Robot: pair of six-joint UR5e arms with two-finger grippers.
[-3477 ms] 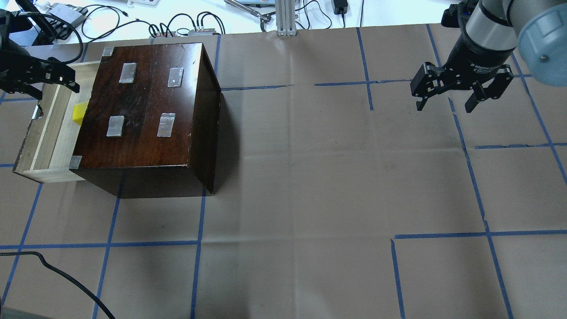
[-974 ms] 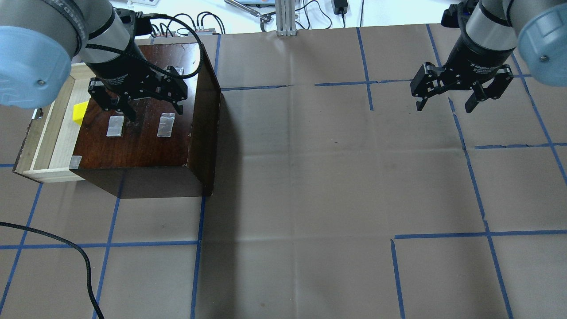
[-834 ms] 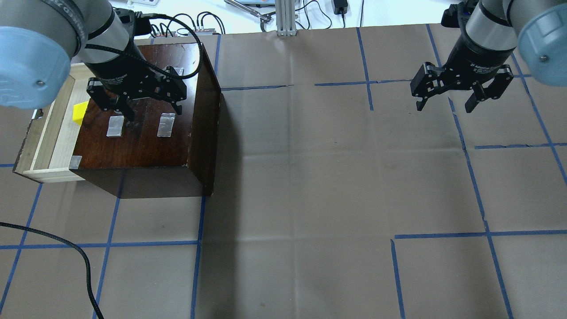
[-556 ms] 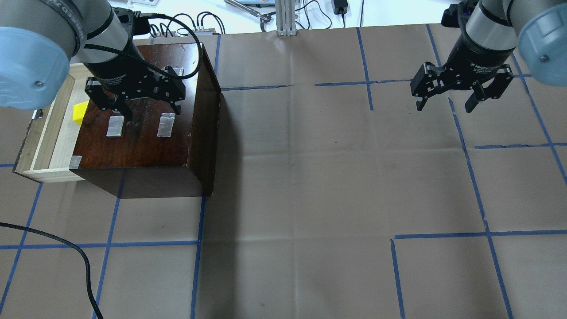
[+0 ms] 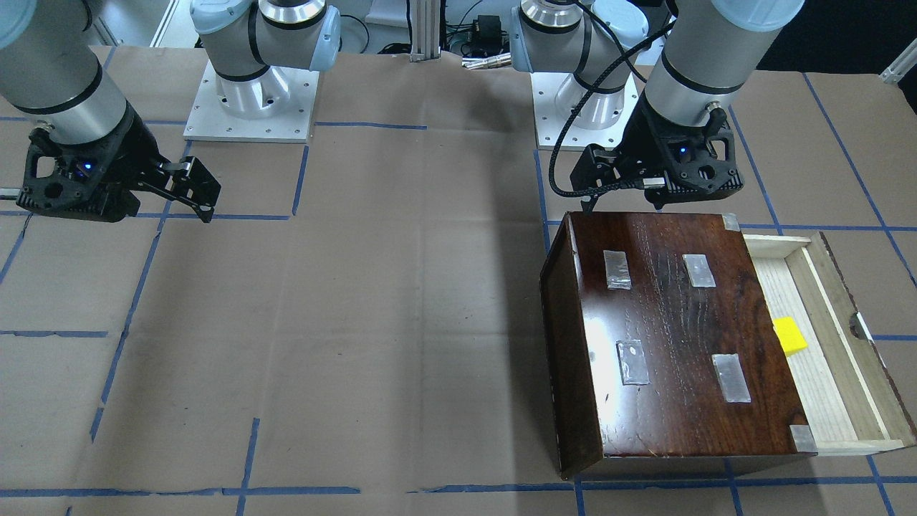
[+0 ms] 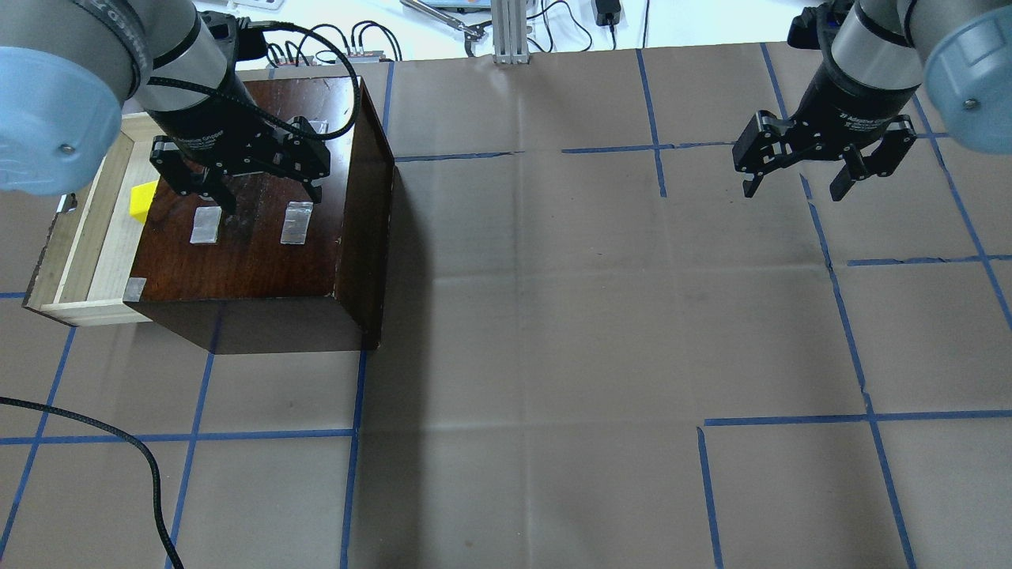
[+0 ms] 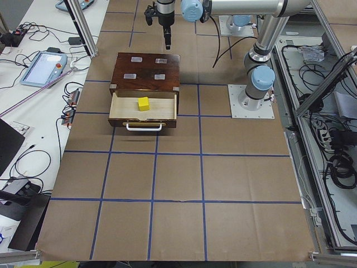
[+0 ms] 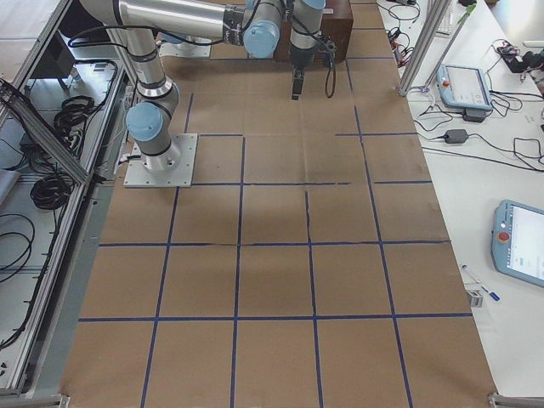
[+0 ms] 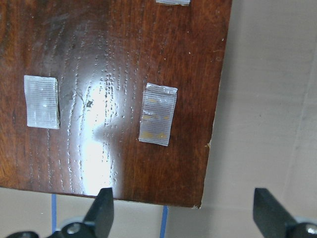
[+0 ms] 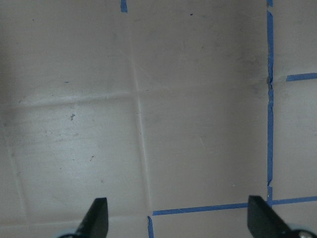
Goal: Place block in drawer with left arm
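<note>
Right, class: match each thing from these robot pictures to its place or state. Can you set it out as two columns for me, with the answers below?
Things
1. block
2. drawer
3. left gripper
4. right gripper

Places or states
A. pulled out of the dark box
B. open, over bare table paper, far from the box
C. lying on the drawer's floor
D. open, raised by the dark box's taped top

Pairs: 1-C, 2-A, 3-D, 4-B
</note>
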